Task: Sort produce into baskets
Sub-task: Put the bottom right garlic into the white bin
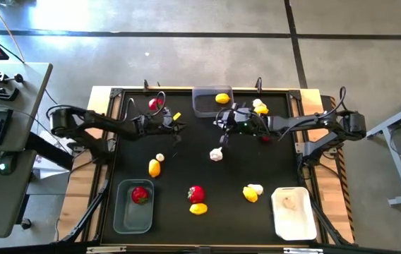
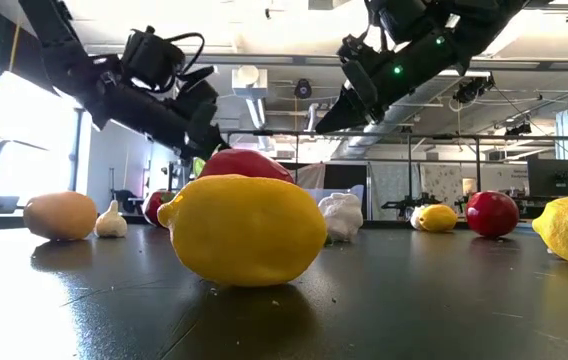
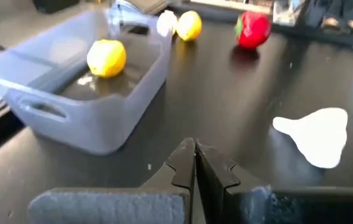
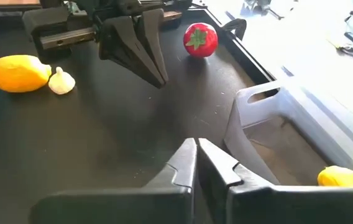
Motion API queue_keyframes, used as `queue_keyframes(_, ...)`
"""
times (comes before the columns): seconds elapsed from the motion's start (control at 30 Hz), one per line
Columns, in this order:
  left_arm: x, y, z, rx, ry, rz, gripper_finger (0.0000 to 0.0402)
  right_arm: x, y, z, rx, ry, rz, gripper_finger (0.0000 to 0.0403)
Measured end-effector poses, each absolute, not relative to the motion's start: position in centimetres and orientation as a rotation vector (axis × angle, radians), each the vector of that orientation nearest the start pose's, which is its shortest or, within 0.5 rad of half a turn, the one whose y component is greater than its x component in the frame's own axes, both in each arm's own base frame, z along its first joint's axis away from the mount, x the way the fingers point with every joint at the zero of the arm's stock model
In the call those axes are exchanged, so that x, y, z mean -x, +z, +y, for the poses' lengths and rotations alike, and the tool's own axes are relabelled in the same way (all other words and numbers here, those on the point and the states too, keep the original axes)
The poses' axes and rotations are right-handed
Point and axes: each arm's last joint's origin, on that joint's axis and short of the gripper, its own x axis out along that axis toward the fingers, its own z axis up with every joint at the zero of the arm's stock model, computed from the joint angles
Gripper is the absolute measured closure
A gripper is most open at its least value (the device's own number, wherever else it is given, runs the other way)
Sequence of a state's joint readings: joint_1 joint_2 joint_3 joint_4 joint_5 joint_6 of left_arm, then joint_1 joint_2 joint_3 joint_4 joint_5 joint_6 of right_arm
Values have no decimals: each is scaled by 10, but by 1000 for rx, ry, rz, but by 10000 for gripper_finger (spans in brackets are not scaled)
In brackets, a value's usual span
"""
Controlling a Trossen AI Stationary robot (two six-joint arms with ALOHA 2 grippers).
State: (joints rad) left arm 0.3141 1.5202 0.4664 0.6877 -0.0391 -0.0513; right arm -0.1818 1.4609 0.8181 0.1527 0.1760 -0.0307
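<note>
A grey basket (image 1: 207,104) at the table's far middle holds a lemon (image 1: 222,98). A second grey basket (image 1: 131,212) at the near left holds a red fruit (image 1: 140,195). A white basket (image 1: 292,215) at the near right holds a garlic bulb (image 1: 289,203). Loose produce lies on the black table, among it a garlic bulb (image 1: 217,154) in the middle. My left gripper (image 3: 195,149) is shut and empty, left of the far basket. My right gripper (image 4: 196,146) is shut and empty above the table, just near of that basket and facing the left gripper (image 4: 155,78).
Loose on the table: a red fruit (image 1: 156,104) at the far left, a lemon (image 1: 154,168) with a small garlic bulb (image 1: 159,157), a red fruit (image 1: 196,192) beside a lemon (image 1: 198,208), a lemon (image 1: 250,193), a red fruit (image 1: 265,138), a lemon (image 1: 260,109).
</note>
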Motion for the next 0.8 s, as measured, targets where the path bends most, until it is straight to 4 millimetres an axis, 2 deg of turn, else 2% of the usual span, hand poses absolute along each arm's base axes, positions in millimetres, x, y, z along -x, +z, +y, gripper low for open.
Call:
queue_keyframes(0.1, -262, 147, 86, 88, 357, 300, 401, -302, 222, -61, 32, -341, 499, 372)
queue_keyframes(0.23, -266, 145, 87, 78, 356, 258, 401, -302, 222, -61, -6, -352, 492, 320)
queue_keyframes(0.47, -269, 142, 89, 65, 354, 260, 402, -302, 222, -61, -95, -376, 475, 245)
queue_keyframes(0.6, -272, 144, 90, 66, 354, 249, 401, -302, 222, -61, -95, -376, 474, 227)
queue_keyframes(0.8, -277, 150, 91, 55, 353, 229, 401, -302, 222, -60, -95, -375, 474, 224)
